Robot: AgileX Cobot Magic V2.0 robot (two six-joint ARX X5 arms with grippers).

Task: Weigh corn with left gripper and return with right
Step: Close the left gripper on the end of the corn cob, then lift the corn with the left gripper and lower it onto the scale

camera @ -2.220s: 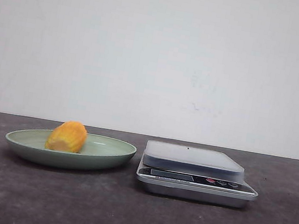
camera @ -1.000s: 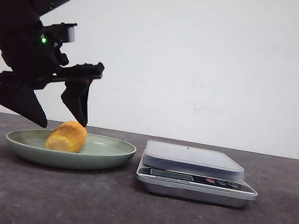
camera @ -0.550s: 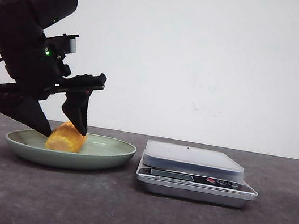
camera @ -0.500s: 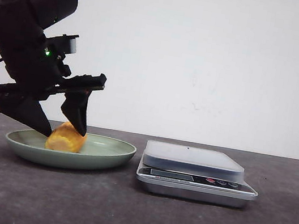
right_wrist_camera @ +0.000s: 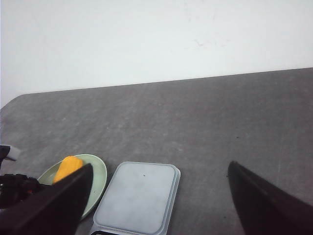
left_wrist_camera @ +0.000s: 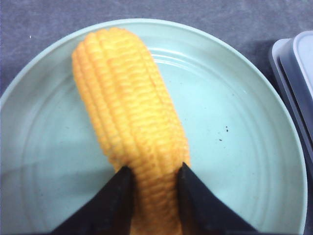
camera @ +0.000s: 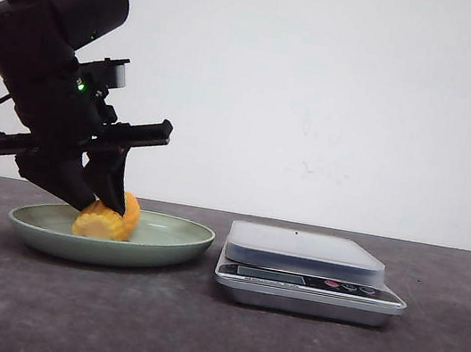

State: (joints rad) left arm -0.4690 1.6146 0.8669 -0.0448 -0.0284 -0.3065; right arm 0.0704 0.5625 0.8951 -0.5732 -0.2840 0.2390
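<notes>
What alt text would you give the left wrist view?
Two black fingers of the left gripper pinch one end of a yellow corn lying on a pale green plate; a grey scale edges in beside the plate.

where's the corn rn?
Front view, left side: the corn lies in the green plate, left of the scale, between the left gripper fingers.
</notes>
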